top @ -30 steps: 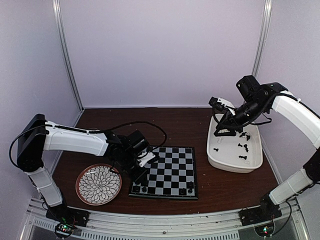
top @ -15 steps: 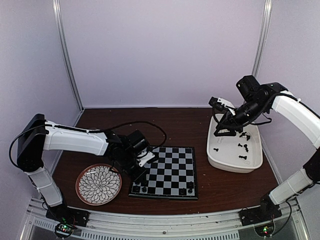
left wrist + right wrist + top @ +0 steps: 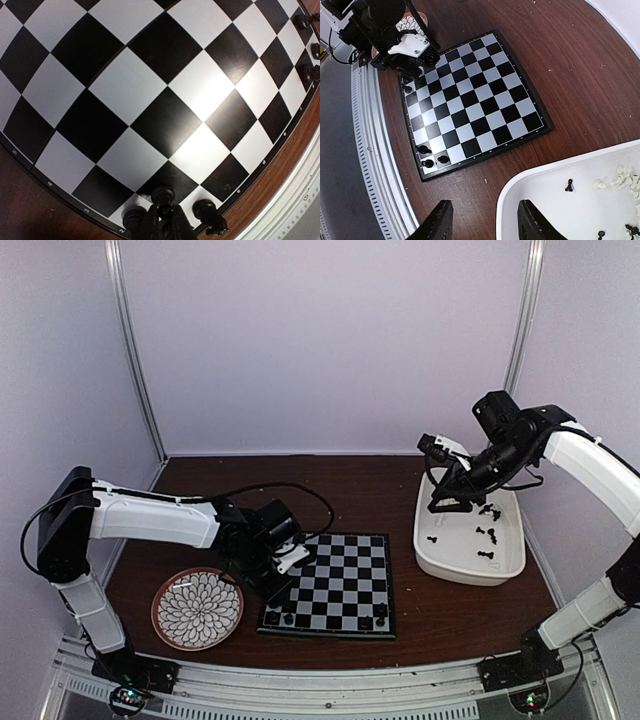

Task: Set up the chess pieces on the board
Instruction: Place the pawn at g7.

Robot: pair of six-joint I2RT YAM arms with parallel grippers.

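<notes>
The board lies in front of the left arm. In the left wrist view my left gripper is shut on a black chess piece standing on a black square in the near corner. Two black pieces stand on either side of it. Three more black pieces stand in the other near corner. My right gripper is open and holds nothing; it hangs over the table beside the white tub. The tub holds black pieces and white pieces.
A round flower-patterned plate lies left of the board, close under the left arm. A black cable loops behind the left wrist. A metal rail runs along the near table edge. Pale walls close in the sides and back.
The left wrist has shifted very slightly back over the board's near-left corner. The right arm has not moved.
</notes>
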